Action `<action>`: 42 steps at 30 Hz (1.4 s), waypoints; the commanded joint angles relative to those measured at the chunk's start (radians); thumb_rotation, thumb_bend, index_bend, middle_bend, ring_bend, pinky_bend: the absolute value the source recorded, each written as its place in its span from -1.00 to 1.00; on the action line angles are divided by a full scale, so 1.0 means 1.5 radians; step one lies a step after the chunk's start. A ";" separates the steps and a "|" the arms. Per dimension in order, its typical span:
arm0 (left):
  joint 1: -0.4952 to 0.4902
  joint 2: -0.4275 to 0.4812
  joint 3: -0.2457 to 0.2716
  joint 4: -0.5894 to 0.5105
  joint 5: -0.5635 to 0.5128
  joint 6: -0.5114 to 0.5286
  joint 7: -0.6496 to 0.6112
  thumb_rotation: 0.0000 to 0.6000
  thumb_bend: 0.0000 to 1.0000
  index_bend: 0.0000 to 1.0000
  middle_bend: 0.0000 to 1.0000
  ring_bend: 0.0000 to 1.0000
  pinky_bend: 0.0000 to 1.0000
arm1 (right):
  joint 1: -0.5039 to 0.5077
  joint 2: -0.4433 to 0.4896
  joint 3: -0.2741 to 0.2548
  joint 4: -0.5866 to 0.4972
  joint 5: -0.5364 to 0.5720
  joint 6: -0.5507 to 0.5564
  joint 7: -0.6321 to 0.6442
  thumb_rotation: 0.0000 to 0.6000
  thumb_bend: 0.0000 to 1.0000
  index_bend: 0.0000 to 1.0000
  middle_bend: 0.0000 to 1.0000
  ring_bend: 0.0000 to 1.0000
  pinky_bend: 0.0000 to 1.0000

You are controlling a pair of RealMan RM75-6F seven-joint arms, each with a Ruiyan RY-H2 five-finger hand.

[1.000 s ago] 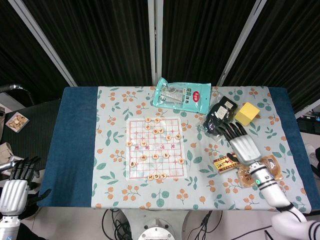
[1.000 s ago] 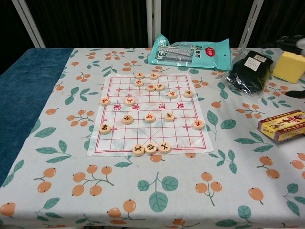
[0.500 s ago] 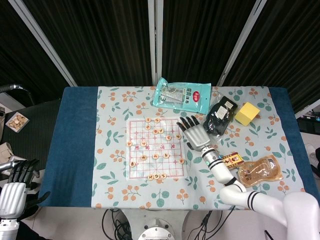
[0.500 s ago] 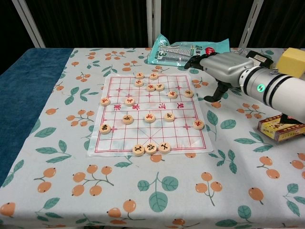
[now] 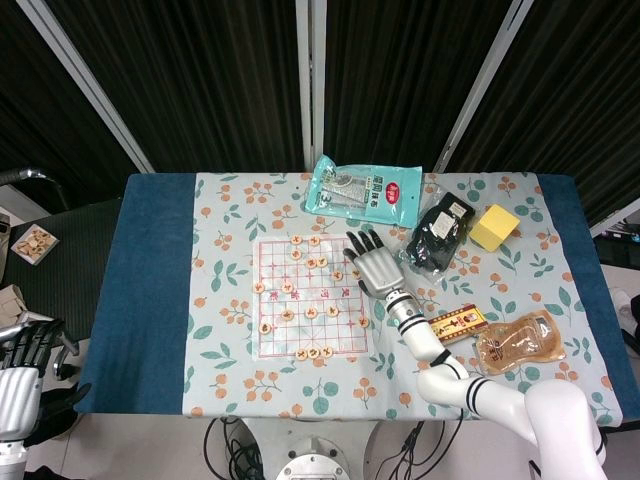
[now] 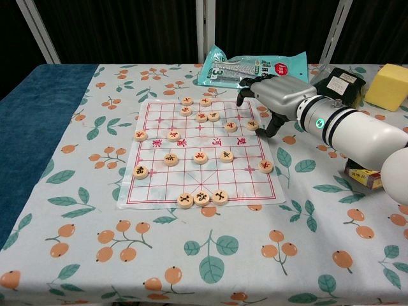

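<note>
A paper Chinese chess board (image 5: 268, 340) (image 6: 145, 185) lies mid-table with several round wooden pieces on it. My right hand (image 5: 372, 265) (image 6: 275, 95) hovers over the board's far right corner. Its fingers are spread and bent downward and it holds nothing. Its thumb hangs just right of a piece (image 6: 252, 125) at the board's edge. My left hand (image 5: 18, 375) hangs off the table's left side with fingers apart and empty. It does not appear in the chest view.
A teal packet (image 5: 365, 190) (image 6: 252, 67) lies behind the board. To the right are a black pouch (image 5: 440, 232) (image 6: 338, 86), a yellow sponge (image 5: 494, 227) (image 6: 389, 86), a red-yellow box (image 5: 457, 323) and a brown snack packet (image 5: 518, 343).
My right hand has swung left from the red-yellow box to the board's far right corner. My left hand has stayed at about the same height.
</note>
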State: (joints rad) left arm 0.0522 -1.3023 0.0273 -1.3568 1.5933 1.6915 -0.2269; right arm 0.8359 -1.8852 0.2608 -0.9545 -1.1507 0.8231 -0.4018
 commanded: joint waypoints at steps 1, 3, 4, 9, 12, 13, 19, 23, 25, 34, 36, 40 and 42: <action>0.004 0.000 -0.002 0.006 -0.003 0.003 -0.006 1.00 -0.78 -0.83 -0.86 -1.00 -0.88 | 0.002 -0.002 0.000 0.004 0.002 0.000 0.005 1.00 -0.46 -0.39 -0.97 -1.00 -1.00; 0.006 0.000 -0.004 0.008 -0.004 0.005 -0.009 1.00 -0.78 -0.83 -0.86 -1.00 -0.89 | 0.002 -0.004 -0.001 0.006 0.005 -0.001 0.007 1.00 -0.46 -0.33 -0.96 -1.00 -1.00; 0.007 -0.001 -0.006 0.009 -0.006 0.007 -0.013 1.00 -0.78 -0.82 -0.86 -1.00 -0.89 | 0.002 -0.005 -0.003 0.008 0.005 -0.001 0.008 1.00 -0.45 -0.30 -0.96 -1.00 -1.00; 0.010 -0.002 -0.007 0.017 -0.005 0.009 -0.019 1.00 -0.78 -0.82 -0.86 -1.00 -0.90 | 0.003 -0.009 -0.006 0.013 0.006 0.000 0.012 1.00 -0.45 -0.28 -0.96 -1.00 -1.00; 0.012 -0.002 -0.008 0.017 -0.003 0.012 -0.021 1.00 -0.78 -0.82 -0.86 -1.00 -0.90 | 0.004 -0.012 -0.005 0.015 0.008 0.002 0.014 1.00 -0.45 -0.24 -0.95 -1.00 -1.00; 0.012 -0.002 -0.008 0.017 -0.003 0.011 -0.022 1.00 -0.78 -0.82 -0.86 -1.00 -0.90 | 0.005 -0.013 -0.005 0.016 0.009 0.002 0.015 1.00 -0.44 -0.22 -0.95 -1.00 -1.00; 0.012 -0.004 -0.007 0.023 0.000 0.008 -0.026 1.00 -0.78 -0.82 -0.86 -1.00 -0.90 | 0.005 -0.017 -0.008 0.024 0.009 0.006 0.014 1.00 -0.44 -0.06 -0.94 -1.00 -1.00; 0.011 -0.005 -0.007 0.024 0.002 0.004 -0.029 1.00 -0.78 -0.82 -0.86 -1.00 -0.90 | 0.006 -0.019 -0.008 0.030 0.009 0.006 0.019 1.00 -0.44 0.03 -0.94 -1.00 -1.00; 0.011 -0.004 -0.008 0.024 0.001 0.004 -0.031 1.00 -0.78 -0.82 -0.86 -1.00 -0.90 | 0.006 -0.019 -0.007 0.031 0.008 0.007 0.024 1.00 -0.44 0.06 -0.93 -1.00 -1.00; 0.012 -0.002 -0.008 0.023 0.005 0.005 -0.043 1.00 -0.78 -0.82 -0.86 -1.00 -0.90 | 0.014 -0.022 -0.006 0.034 -0.007 0.012 0.049 1.00 -0.44 0.07 -0.93 -1.00 -1.00; 0.012 -0.002 -0.009 0.024 0.004 0.004 -0.047 1.00 -0.78 -0.81 -0.86 -1.00 -0.90 | 0.016 -0.025 -0.007 0.035 -0.009 0.011 0.050 1.00 -0.44 0.07 -0.92 -1.00 -1.00; 0.012 -0.001 -0.009 0.028 0.003 0.002 -0.057 1.00 -0.78 -0.81 -0.86 -1.00 -0.90 | 0.021 -0.035 -0.008 0.044 -0.006 0.005 0.044 1.00 -0.44 0.08 -0.92 -1.00 -1.00; 0.012 0.000 -0.009 0.029 0.003 0.002 -0.061 1.00 -0.78 -0.81 -0.86 -1.00 -0.90 | 0.022 -0.039 -0.007 0.049 -0.005 0.005 0.043 1.00 -0.44 0.08 -0.92 -1.00 -1.00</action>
State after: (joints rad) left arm 0.0708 -1.3030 0.0137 -1.3135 1.5977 1.6948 -0.3178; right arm 0.8684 -1.9416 0.2495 -0.8830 -1.1587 0.8312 -0.3367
